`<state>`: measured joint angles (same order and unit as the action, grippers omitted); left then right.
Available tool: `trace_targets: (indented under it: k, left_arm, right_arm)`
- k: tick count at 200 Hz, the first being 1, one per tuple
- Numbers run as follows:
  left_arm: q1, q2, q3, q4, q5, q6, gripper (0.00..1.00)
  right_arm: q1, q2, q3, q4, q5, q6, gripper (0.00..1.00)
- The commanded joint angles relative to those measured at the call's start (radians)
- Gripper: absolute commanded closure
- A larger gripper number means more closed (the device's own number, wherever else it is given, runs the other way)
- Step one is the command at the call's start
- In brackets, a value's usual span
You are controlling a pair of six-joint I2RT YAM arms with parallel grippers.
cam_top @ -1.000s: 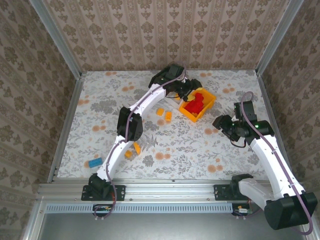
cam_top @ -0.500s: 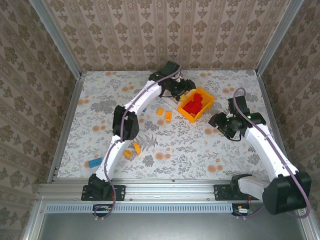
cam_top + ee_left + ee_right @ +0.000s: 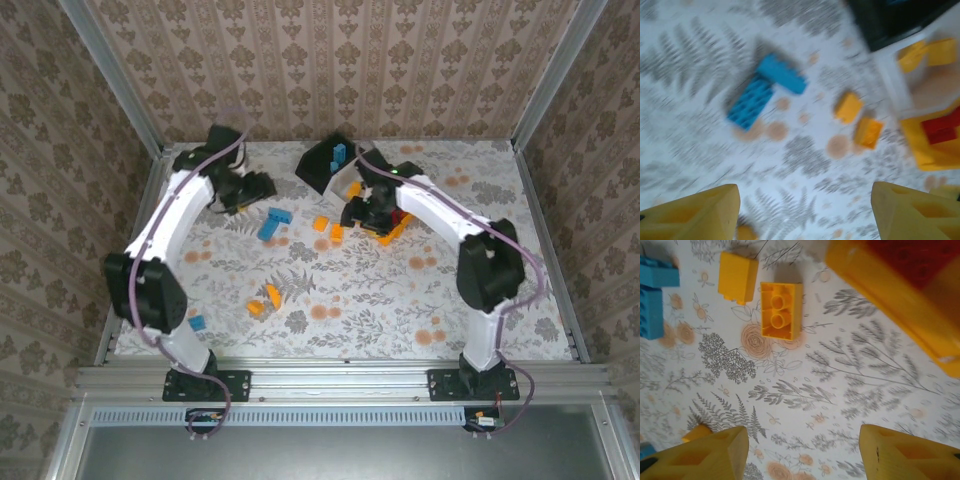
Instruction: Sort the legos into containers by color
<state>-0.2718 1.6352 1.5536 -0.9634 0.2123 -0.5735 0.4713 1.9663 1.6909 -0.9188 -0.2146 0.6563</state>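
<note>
Here, your left hand (image 3: 805, 215) and right hand (image 3: 802, 455) both hang released, holding nothing. From above, the black bin (image 3: 322, 166) holds a blue brick (image 3: 340, 155) near the surface's (image 3: 420, 300) far edge. The left wrist view adds yellow bricks (image 3: 925, 52) in the white bin (image 3: 889, 79). The right wrist view adds an orange brick (image 3: 781, 310), hollow side up, near the red-filled orange bin (image 3: 892, 292).

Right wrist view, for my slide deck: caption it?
Open right gripper near two orange-yellow bricks, beside the orange-yellow bin holding red bricks.

Bare tabletop (image 3: 420, 300) at near right; black bin (image 3: 322, 168), orange bin (image 3: 890, 295), loose bricks (image 3: 320, 224) across the far middle.
</note>
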Motion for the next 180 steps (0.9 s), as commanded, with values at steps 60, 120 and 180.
trace_targets:
  k: [60,120,180]
  left_arm:
    - [0.082,-0.308,-0.364,-0.019,-0.01,0.041,0.29]
    - [0.095,-0.329,-0.389,-0.016,0.015,0.05,0.29]
    - [0.132,-0.358,-0.414,-0.025,0.037,0.067,0.28]
  right_arm:
    - [0.048,0.334,0.39,-0.269,0.107,-0.079,0.38]
    - [0.071,0.472,0.569,-0.339,0.119,-0.083,0.41]
    - [0.078,0.538,0.622,-0.367,0.131,-0.075,0.47]
